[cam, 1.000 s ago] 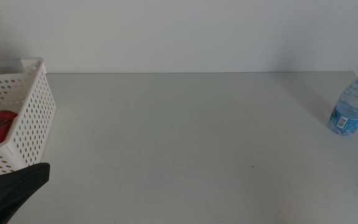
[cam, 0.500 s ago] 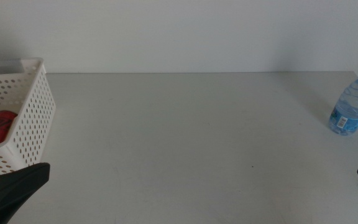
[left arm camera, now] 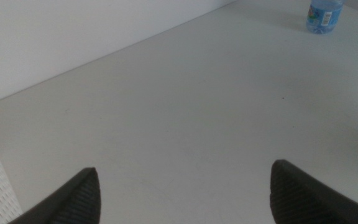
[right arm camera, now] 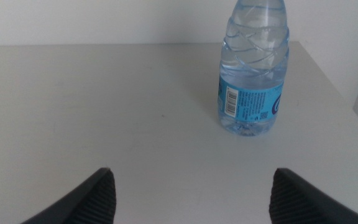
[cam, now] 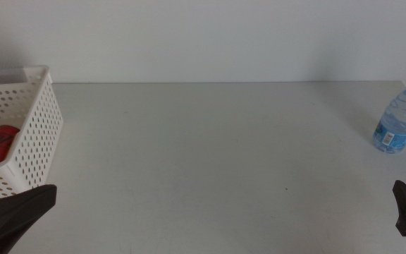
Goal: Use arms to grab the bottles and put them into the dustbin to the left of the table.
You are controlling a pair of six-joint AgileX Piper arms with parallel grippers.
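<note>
The water bottle [cam: 401,117] is seen upright on the table [cam: 210,155], at its far right edge, well apart from the dustbin [cam: 27,134] at the far left. A red can [cam: 3,138] is lying inside the dustbin. The right gripper [right arm camera: 191,186] is held low just in front of the bottle, jaws spread wide and empty. The left gripper [left arm camera: 182,190] is held just in front of the dustbin, likewise wide open with nothing gripped.

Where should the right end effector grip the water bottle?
Probably the labelled lower body of the water bottle, approached level from the table's near edge. It stands upright and alone, in line with the open right end effector; the label band looks straighter than the ribbed shoulder above.
</note>
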